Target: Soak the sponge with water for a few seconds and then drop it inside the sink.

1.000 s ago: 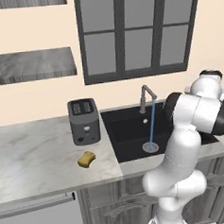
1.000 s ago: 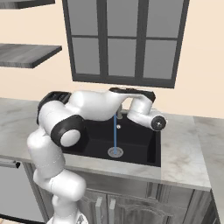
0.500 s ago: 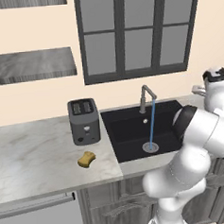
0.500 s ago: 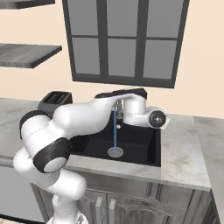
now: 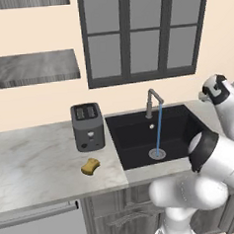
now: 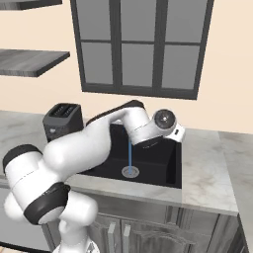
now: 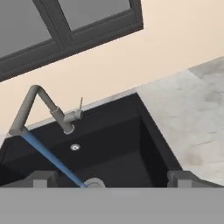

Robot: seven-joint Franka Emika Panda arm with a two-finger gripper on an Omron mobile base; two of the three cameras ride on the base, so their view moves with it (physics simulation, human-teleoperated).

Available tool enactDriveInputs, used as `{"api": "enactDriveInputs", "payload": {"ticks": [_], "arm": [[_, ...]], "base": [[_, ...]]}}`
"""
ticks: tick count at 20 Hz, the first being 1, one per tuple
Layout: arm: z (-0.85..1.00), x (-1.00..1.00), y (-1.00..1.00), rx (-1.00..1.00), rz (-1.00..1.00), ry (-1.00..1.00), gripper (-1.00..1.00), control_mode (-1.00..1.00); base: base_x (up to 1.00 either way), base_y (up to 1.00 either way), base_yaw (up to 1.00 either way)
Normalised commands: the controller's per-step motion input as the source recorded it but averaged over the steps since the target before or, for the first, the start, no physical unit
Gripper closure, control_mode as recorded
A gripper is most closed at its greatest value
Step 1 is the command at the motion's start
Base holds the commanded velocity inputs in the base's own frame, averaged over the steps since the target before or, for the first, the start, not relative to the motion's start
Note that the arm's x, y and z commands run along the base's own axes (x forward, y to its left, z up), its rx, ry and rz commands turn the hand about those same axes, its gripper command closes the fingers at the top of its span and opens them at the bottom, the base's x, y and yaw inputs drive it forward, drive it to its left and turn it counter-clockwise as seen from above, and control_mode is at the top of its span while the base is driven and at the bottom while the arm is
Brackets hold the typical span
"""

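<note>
Arm hides sink left half; claw tips cropped.

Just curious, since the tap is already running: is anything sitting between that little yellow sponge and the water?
Nothing visible. The sponge lies on open counter left of the sink; the toaster stands behind it, off the path to the water.

sink: matte black, smooth
faucet: dull grey metal
counter: pale marble look, kinda satin
sponge: yellow, rough-ish
toaster: dark grey, matte
</note>
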Motion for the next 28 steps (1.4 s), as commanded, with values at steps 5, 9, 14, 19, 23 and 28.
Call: {"api": "enactDriveInputs", "payload": {"ticks": [5,9,14,19,23,28], "arm": [[0.11,-0.18,0.6,-0.05,0.0,0.13,-1.0,-1.0],[0.25,-0.29,0.56,-0.02,0.0,0.06,-1.0,-1.0],[0.12,-0.23,0.59,0.0,0.0,0.02,-1.0,-1.0],[0.0,-0.02,0.43,0.0,0.0,0.0,-1.0,-1.0],[0.03,-0.07,0.4,0.0,0.0,0.0,-1.0,-1.0],[0.18,-0.22,0.4,0.0,0.0,0.03,-1.0,-1.0]], "base": [[0.0,0.0,0.0],[0.0,0.0,0.0],[0.0,0.0,0.0],[0.0,0.0,0.0],[0.0,0.0,0.0],[0.0,0.0,0.0]]}}
